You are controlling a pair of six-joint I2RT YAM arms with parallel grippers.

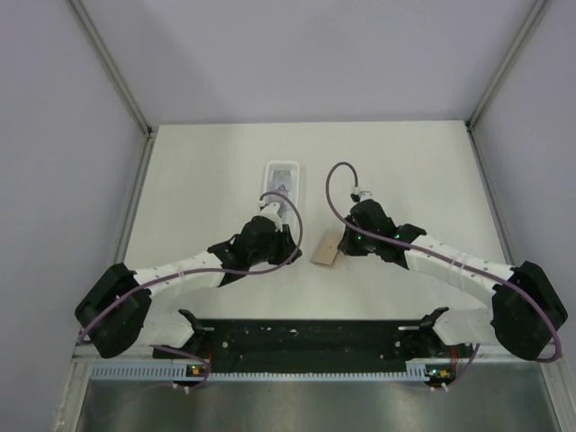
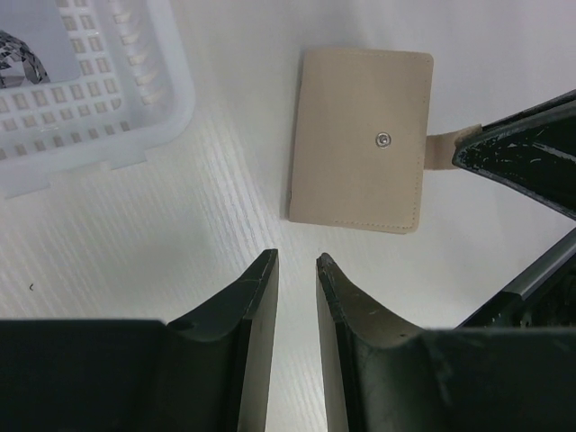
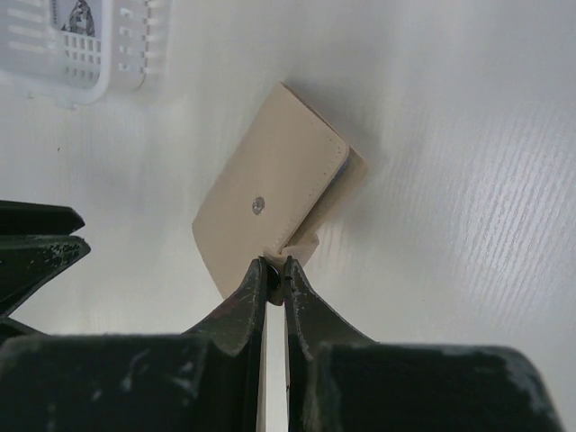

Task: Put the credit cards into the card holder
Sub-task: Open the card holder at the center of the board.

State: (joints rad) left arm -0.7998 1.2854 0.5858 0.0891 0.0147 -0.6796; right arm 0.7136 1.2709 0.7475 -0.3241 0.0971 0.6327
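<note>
The tan card holder (image 1: pixel 325 249) lies shut on the white table, snap dot up (image 2: pixel 360 135) (image 3: pixel 270 202). My right gripper (image 3: pixel 275 264) (image 1: pixel 342 243) is shut on its closing tab (image 3: pixel 301 245) at the holder's right edge. Its dark fingers (image 2: pixel 513 153) enter the left wrist view from the right, on the tab. My left gripper (image 2: pixel 297 258) (image 1: pixel 290 247) hovers just short of the holder, jaws a narrow gap apart with nothing between them. A credit card (image 3: pixel 76 18) (image 2: pixel 22 49) with dark marks lies inside the clear tray.
The long clear plastic tray (image 1: pixel 281 171) (image 2: pixel 135 117) (image 3: pixel 54 76) stands behind the left gripper, up the table from the holder. Purple cables loop above both wrists. Grey walls close in the table's left and right sides.
</note>
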